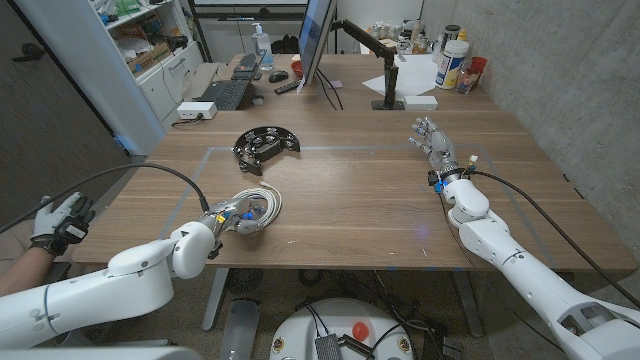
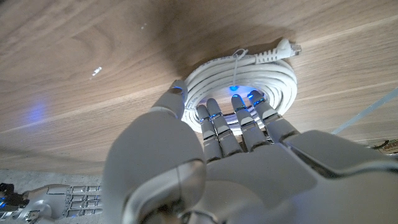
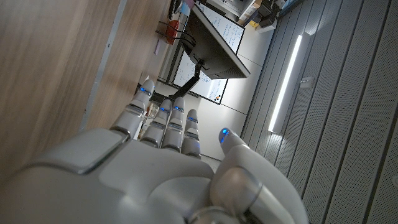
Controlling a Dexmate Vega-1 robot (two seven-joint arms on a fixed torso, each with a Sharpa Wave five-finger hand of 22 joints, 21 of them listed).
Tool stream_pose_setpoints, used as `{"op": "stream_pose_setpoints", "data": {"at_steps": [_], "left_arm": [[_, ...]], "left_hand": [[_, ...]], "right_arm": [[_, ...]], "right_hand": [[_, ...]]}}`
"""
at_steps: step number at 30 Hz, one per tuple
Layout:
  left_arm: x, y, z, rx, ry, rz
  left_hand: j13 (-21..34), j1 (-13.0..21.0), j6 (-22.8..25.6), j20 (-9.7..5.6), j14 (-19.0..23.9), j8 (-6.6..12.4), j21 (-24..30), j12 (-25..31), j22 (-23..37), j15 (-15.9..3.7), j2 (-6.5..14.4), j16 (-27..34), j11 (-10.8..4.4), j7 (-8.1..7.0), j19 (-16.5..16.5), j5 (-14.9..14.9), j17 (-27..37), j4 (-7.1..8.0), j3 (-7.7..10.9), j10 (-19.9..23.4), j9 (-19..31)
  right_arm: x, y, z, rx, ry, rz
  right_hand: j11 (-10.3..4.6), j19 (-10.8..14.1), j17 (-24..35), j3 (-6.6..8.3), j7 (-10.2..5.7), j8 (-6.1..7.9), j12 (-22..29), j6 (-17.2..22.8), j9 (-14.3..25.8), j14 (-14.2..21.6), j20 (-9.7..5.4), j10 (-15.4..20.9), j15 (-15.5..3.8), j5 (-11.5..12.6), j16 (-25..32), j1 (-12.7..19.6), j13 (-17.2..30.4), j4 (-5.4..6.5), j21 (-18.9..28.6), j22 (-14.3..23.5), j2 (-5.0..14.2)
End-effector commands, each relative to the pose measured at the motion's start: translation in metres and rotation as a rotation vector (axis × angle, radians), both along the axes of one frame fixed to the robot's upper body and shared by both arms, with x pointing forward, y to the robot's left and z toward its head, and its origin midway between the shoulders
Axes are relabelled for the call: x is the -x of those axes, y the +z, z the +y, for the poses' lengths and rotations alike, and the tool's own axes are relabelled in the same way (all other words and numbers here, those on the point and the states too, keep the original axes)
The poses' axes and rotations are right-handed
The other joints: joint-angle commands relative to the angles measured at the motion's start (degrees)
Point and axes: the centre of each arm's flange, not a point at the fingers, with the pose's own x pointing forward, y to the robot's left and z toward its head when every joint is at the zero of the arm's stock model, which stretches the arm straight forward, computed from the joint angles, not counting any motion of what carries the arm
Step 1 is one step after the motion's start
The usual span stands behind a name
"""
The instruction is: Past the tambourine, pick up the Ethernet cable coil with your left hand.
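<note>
The white Ethernet cable coil point(image 1: 258, 207) is lying on the wooden surface point(image 1: 360, 200) near its front edge, toward the robot's left. The left hand point(image 1: 232, 216) is reaching onto it: in the left wrist view its fingertips point(image 2: 239, 102) are dipping into the middle of the coil point(image 2: 249, 78) while the thumb is sitting against the outer rim, so the hand is touching the coil, but whether it is truly clamping it I cannot tell. The coil is bound with a thin tie, and one plug end is sticking out along its edge.

Farther back on the surface, a small gap away from the coil, the black tambourine point(image 1: 266, 147) is lying flat. The right hand point(image 1: 432, 140) is waiting over the right side of the surface, released, fingers spread and holding nothing.

At the far end a monitor point(image 1: 316, 40), a keyboard point(image 1: 228, 93), a remote point(image 1: 288, 87) and several bottles point(image 1: 452, 62) are crowding the surface, all distant from the coil. A person's gloved hand point(image 1: 60, 222) is showing at the left edge, off the surface.
</note>
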Motion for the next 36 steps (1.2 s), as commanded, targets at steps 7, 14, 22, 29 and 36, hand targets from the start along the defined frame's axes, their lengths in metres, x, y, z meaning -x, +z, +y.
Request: {"op": "stream_pose_setpoints", "data": {"at_steps": [7, 14, 22, 29, 36], "left_arm": [[-0.0022, -0.0035, -0.0070, -0.028, 0.001, 0.000], [-0.0014, -0.0030, -0.0048, 0.002, -0.014, -0.004], [-0.0010, -0.0043, -0.0050, -0.020, -0.002, -0.002], [-0.0025, -0.0062, -0.0063, -0.025, 0.000, 0.003], [-0.0025, -0.0064, -0.0065, -0.028, -0.003, -0.002]], "left_hand": [[0.18, -0.35, 0.23, 0.11, 0.74, 0.34, 0.25, 0.27, 0.34, -5.73, -0.14, 0.44, -0.13, -0.15, 0.61, -0.21, 0.21, 0.03, -0.31, 0.34, 0.11], [0.24, -0.21, 0.55, 0.13, 0.80, 0.52, 0.27, 0.42, 0.35, -5.74, -0.14, 0.46, -0.13, 0.04, 0.65, -0.16, 0.31, -0.07, -0.42, 0.60, 0.04], [0.32, -0.04, 0.74, 0.04, 1.04, 0.66, 0.33, 0.52, 0.35, -5.86, -0.10, 0.52, -0.06, -0.18, 0.76, -0.11, 0.41, -0.16, -0.49, 0.72, -0.04], [0.41, 0.32, 1.50, -0.04, 1.93, 1.05, 0.43, 0.76, 0.36, -5.95, 0.25, 0.91, -0.32, -0.50, 0.96, -0.05, 0.64, -0.24, -0.46, 1.19, -0.14], [0.57, 2.57, 2.06, -0.53, 3.45, 1.54, 0.79, 1.29, 0.39, -6.69, 0.69, 1.69, -0.93, -0.55, 1.84, 0.03, 1.09, -1.08, -0.17, 2.32, -0.20]], "right_arm": [[-0.0003, -0.0003, 0.0004, 0.001, 0.002, 0.000], [-0.0002, -0.0003, 0.0004, 0.001, 0.001, -0.001], [-0.0001, -0.0004, 0.0002, -0.001, 0.000, 0.002], [0.0000, -0.0004, 0.0001, 0.001, 0.001, 0.000], [0.0000, -0.0004, 0.0002, -0.001, 0.000, 0.002]], "right_hand": [[-0.02, 0.22, -0.05, 0.03, -0.02, 0.28, 0.44, 0.21, -0.04, -0.09, -0.07, -0.03, -0.59, 0.08, 0.41, 0.58, 0.04, -0.19, 0.05, 0.10, -0.02], [-0.02, 0.26, -0.06, 0.02, -0.05, 0.29, 0.44, 0.23, -0.04, -0.09, -0.09, -0.05, -0.62, 0.07, 0.40, 0.58, 0.04, -0.18, 0.07, 0.10, -0.05], [-0.18, 0.24, -0.08, 0.04, -0.05, 0.28, 0.44, 0.21, -0.04, -0.11, -0.08, -0.08, -0.65, 0.08, 0.39, 0.60, 0.04, -0.19, 0.07, 0.10, -0.04], [-0.17, 0.22, -0.08, 0.03, -0.03, 0.27, 0.41, 0.19, -0.04, -0.08, -0.08, -0.16, -0.64, 0.08, 0.41, 0.58, 0.03, -0.16, 0.06, 0.10, -0.03], [-0.11, 0.24, -0.10, 0.05, -0.02, 0.27, 0.44, 0.20, -0.04, -0.14, -0.10, -0.10, -0.68, 0.08, 0.38, 0.60, 0.03, -0.17, 0.07, 0.11, -0.03]]}}
